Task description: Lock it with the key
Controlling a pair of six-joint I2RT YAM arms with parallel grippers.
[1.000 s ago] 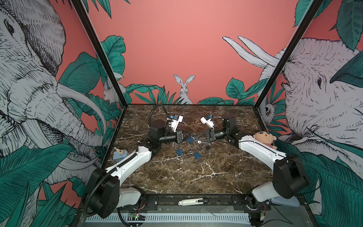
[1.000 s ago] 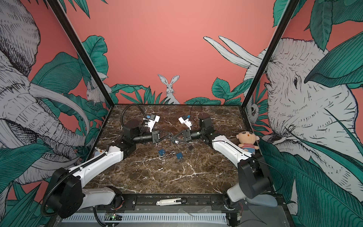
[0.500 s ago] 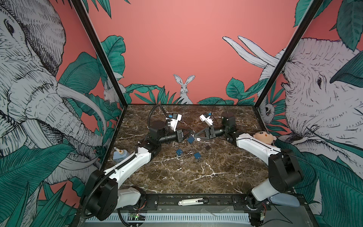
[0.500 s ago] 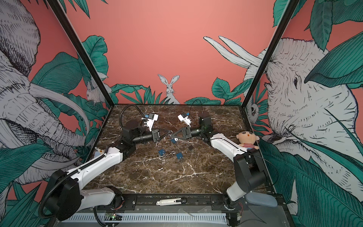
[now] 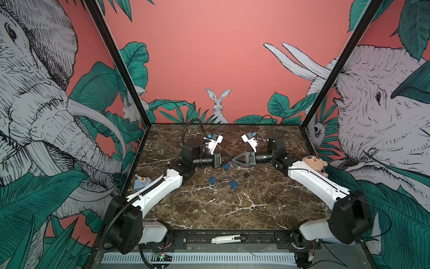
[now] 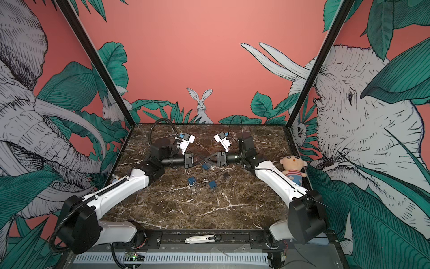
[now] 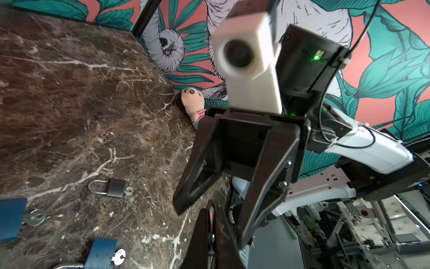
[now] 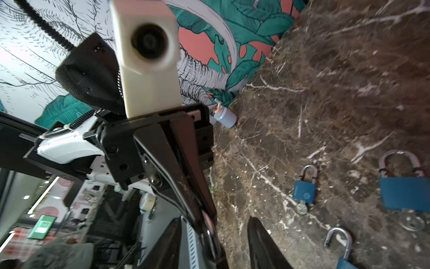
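Above marble table (image 5: 232, 209) | left tool (image 7: 211, 206) pinching a padlock (image 7: 211, 215) | right tool (image 8: 215, 219) spread, straddling left tool's tip

The marble table (image 5: 232, 209) carries blue padlocks (image 5: 212, 179), a black padlock (image 5: 246, 174), a plush doll (image 5: 314, 163) and a bottle (image 5: 142, 182).

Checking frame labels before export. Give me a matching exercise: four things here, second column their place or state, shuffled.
1. left gripper
2. right gripper
3. black padlock
4. plush doll

a. jaws apart
b. at the right edge of the marble tabletop
c. shut on a padlock
d. lying flat, shackle closed

Pairs: 1-c, 2-a, 3-d, 4-b.
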